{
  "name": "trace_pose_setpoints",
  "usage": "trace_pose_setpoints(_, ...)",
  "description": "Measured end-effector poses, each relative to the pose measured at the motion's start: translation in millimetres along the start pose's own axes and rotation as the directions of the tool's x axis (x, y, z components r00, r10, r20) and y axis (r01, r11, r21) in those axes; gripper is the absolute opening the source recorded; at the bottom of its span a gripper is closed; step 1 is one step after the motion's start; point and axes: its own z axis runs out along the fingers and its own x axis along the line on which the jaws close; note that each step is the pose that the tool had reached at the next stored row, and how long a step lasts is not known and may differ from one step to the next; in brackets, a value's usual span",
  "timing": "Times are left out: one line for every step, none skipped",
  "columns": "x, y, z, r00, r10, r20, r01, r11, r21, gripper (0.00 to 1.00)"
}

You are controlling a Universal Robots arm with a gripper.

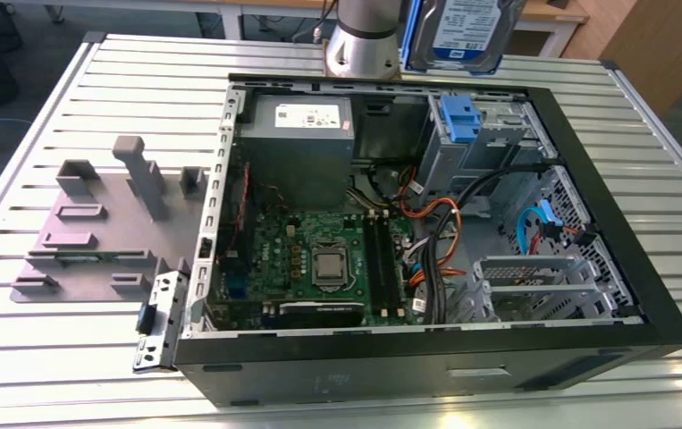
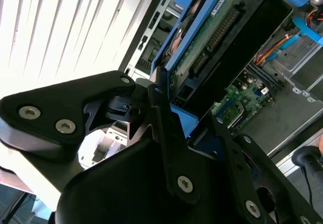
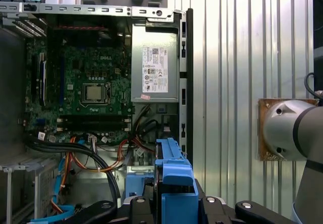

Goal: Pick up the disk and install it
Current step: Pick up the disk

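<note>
Pick-up stage: judged complete. The disk (image 1: 466,34) is off the table (image 1: 66,98) and held in the air at the top of the exterior view, its white-and-blue label facing the camera, above the far edge of the open computer case (image 1: 627,268). It touches no part of the case.

Pincer (image 3: 174,201): closed on the disk. In both wrist views the black fingers (image 2: 166,133) bear on the drive's blue side bracket (image 3: 174,176), with the drive's circuit-board side (image 2: 207,37) running away from the camera in the second wrist view.

Install stage: not done. The drive cage with the blue latch piece (image 1: 460,118) sits below the held disk at the case's far corner, on the exterior view's right, and no labelled drive is seated in it. The grey power-supply box (image 1: 298,125) lies beside that cage, toward the exterior view's left. The motherboard (image 1: 316,259) and cables (image 1: 430,223) are undisturbed as far as can be seen.

Remaining: lowering, aligning and seating the disk in its bay
</note>
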Motion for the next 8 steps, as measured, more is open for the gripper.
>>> trace_pose_setpoints(0.0,-0.3,0.0,1.0,0.0,0.0,0.0,1.0,0.0,0.37)
trace_pose_setpoints(0.0,-0.6,0.0,1.0,0.0,0.0,0.0,1.0,0.0,0.37)
trace_pose_setpoints(0.0,-0.9,0.0,1.0,0.0,0.0,0.0,1.0,0.0,0.37)
trace_pose_setpoints(0.0,-1.2,0.0,1.0,0.0,0.0,0.0,1.0,0.0,0.37)
trace_pose_setpoints(0.0,-1.5,0.0,1.0,0.0,0.0,0.0,1.0,0.0,0.37)
trace_pose_setpoints(0.0,-1.8,0.0,1.0,0.0,0.0001,0.0,1.0,0.0,0.37)
trace_pose_setpoints(0.0,-2.2,-0.1,1.0,0.0,0.0,0.0,1.0,0.0,0.37)
trace_pose_setpoints(0.0,-2.5,-0.1,1.0,0.0,0.0,0.0,1.0,0.0,0.37)
